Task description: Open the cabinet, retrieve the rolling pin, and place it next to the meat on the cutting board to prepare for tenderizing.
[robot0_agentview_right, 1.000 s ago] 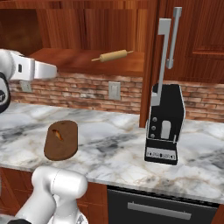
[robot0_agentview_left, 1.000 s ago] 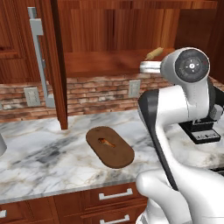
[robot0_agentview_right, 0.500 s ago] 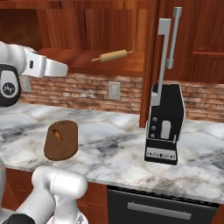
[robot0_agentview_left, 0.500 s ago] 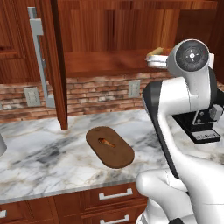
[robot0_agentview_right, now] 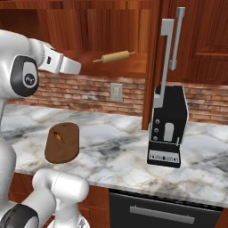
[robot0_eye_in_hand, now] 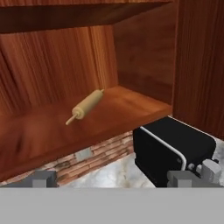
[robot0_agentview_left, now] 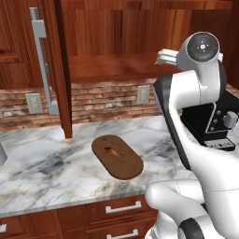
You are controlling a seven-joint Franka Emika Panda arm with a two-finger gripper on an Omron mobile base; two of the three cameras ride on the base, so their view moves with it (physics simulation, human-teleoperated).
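The cabinet (robot0_agentview_left: 107,42) stands open, both doors swung out. On its wooden shelf (robot0_agentview_right: 133,67) lies the light-tan rolling pin (robot0_agentview_right: 115,56), at a slant. In the hand view the rolling pin (robot0_eye_in_hand: 86,106) is ahead and a little left of centre, well beyond my fingertips. My gripper (robot0_eye_in_hand: 116,180) is open, its fingers wide apart with nothing between them. From the right base view my gripper (robot0_agentview_right: 75,67) hangs at shelf height, left of the pin and apart from it. The dark oval cutting board (robot0_agentview_left: 116,157) rests on the marble counter with the small orange-brown meat (robot0_agentview_left: 113,151) on it.
A black appliance (robot0_agentview_right: 168,127) stands on the counter under the right door, with the door's grey bar handle (robot0_agentview_right: 171,44) just above it. The left door's handle (robot0_agentview_left: 44,60) hangs at the far left. Drawers (robot0_agentview_left: 123,207) run below the counter edge. A brick wall holds outlets (robot0_agentview_left: 143,94).
My arm has swung further toward the open cabinet, and the hand has moved along shelf height closer to the rolling pin. The gripper has stayed open. The pin, board and meat have not moved.
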